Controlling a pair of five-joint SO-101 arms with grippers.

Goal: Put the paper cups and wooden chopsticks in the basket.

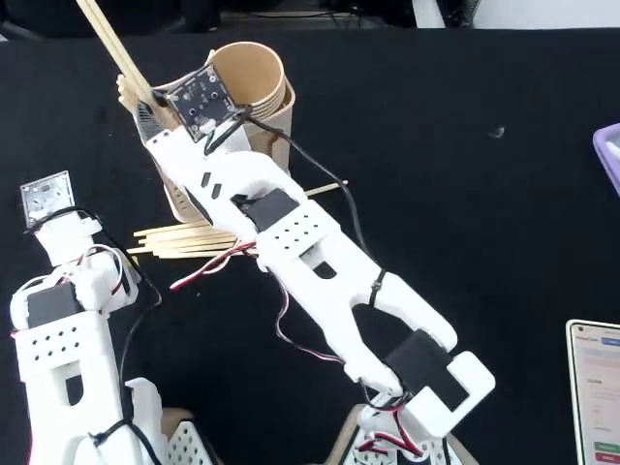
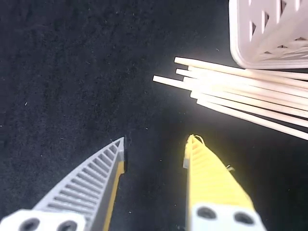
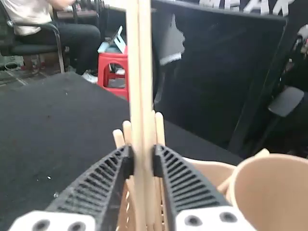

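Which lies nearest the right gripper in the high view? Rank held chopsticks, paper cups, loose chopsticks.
1. Held chopsticks, clamped in the right gripper.
2. Paper cups, close beside it.
3. Loose chopsticks, on the table nearer the arm bases.

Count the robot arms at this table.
2. The left arm stands near the table's left edge; the right arm stretches over loose chopsticks to the basket, its hand shut on a chopstick pair.

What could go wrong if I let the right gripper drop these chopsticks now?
The held chopsticks stand tall above the right gripper; released, they might tip over the basket rim, since paper cups crowd it. The loose chopsticks lie flat by the basket; the open left gripper could scatter them.
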